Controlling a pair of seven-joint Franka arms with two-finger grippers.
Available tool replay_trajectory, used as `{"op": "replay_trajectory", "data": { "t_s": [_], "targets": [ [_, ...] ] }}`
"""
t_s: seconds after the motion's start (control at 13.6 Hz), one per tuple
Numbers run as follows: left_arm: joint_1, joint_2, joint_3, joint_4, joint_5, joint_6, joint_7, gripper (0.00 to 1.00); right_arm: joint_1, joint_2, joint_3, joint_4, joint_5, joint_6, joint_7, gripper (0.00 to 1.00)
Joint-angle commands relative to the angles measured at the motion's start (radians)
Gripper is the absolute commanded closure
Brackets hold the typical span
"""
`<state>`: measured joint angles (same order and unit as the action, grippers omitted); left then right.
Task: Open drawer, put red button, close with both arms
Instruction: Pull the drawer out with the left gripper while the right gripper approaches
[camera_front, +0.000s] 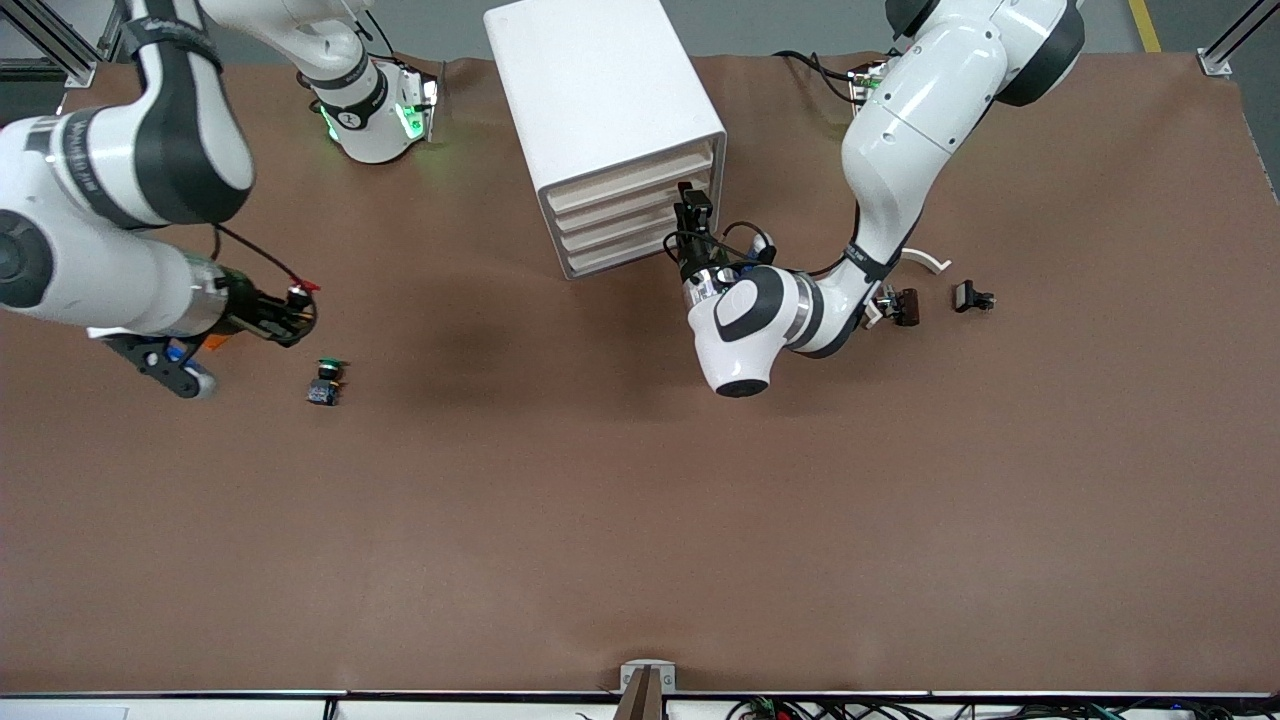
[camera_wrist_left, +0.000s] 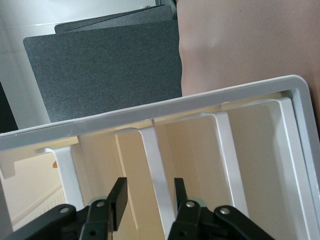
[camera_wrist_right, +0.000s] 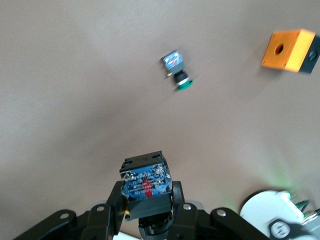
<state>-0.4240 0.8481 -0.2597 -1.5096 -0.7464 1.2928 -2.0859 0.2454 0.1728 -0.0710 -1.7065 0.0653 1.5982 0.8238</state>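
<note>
The white cabinet (camera_front: 600, 80) stands near the robots' bases with all four cream drawer fronts pushed in; the drawer (camera_front: 630, 172) is not the topmost. My left gripper (camera_front: 693, 200) is at the end of those fronts toward the left arm. In the left wrist view its fingers (camera_wrist_left: 118, 199) stand part open on either side of a white drawer lip (camera_wrist_left: 156, 160); which drawer it belongs to I cannot tell. My right gripper (camera_front: 298, 302) hangs over the table at the right arm's end, shut on the red button (camera_wrist_right: 145, 181), whose red cap (camera_front: 302, 287) shows in the front view.
A green-capped button (camera_front: 325, 381) (camera_wrist_right: 177, 73) lies on the table just nearer the front camera than my right gripper. An orange block (camera_wrist_right: 292, 49) lies beside it. Small black parts (camera_front: 972, 297) and a white curved piece (camera_front: 925, 262) lie by the left arm.
</note>
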Motion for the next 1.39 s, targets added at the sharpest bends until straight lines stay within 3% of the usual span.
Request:
{"op": "replay_trajectory", "data": {
  "t_s": [0.0,0.51,0.66,1.03,1.32],
  "targets": [
    [-0.001,0.014,-0.003,0.009,-0.021,-0.004,-0.023,0.55,0.089,0.005,-0.01,0.048,0.016,-0.003,0.209,1.0],
    [-0.025,0.031,-0.003,0.011,-0.036,0.01,-0.037,0.54,0.209,0.01,-0.012,0.148,0.018,-0.07,0.725,1.0],
    [-0.029,0.035,-0.003,0.012,-0.037,0.01,-0.046,0.56,0.207,0.008,-0.012,0.151,0.033,-0.066,0.738,1.0],
    [-0.042,0.043,-0.001,0.012,-0.031,0.01,-0.052,0.81,0.218,0.01,-0.013,0.151,0.056,-0.032,0.811,1.0],
    [-0.044,0.051,0.0,0.014,-0.028,0.014,-0.052,0.83,0.236,0.011,-0.012,0.165,0.059,-0.026,0.81,1.0]
  ]
}}
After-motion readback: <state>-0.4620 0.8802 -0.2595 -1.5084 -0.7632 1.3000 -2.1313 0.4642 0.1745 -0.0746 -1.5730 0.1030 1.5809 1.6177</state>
